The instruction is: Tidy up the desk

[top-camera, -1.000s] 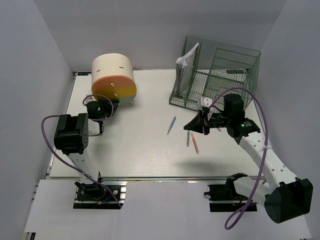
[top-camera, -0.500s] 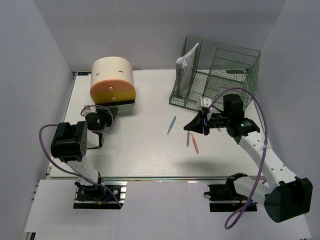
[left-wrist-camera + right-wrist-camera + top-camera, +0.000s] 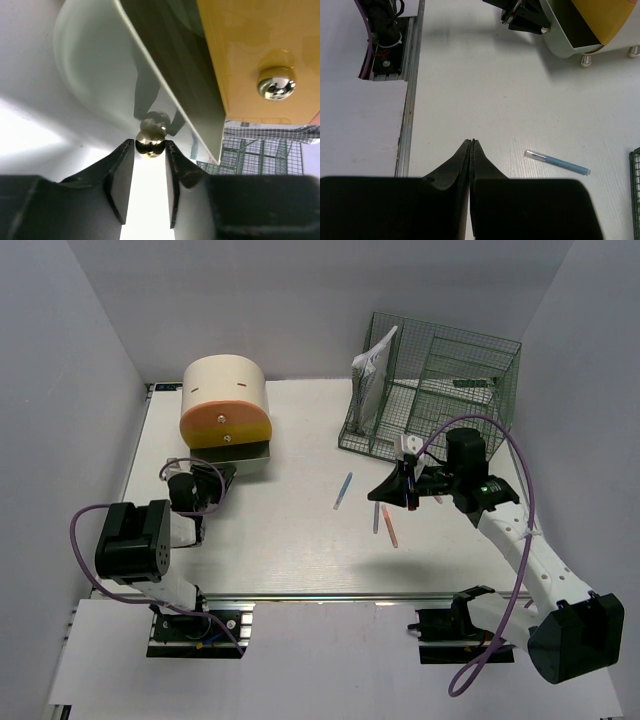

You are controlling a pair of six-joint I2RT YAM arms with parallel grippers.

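I see the white table (image 3: 280, 550) carrying a round drawer box (image 3: 225, 400) far left and a green wire rack (image 3: 450, 365) far right. A blue pen (image 3: 343, 490) and two more pens (image 3: 389, 527) lie loose between them.

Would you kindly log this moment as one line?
left tool: shut on drawer knob | drawer: partly open | right tool: shut, empty, above desk

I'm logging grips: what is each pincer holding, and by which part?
The left pincer clamps the pulled-out drawer by its round metal knob; the right pincer is shut, holding nothing.

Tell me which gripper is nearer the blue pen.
Right. The right gripper, shut, hangs just right of the blue pen; the left gripper is far left, clamped on a knob of the drawer box.
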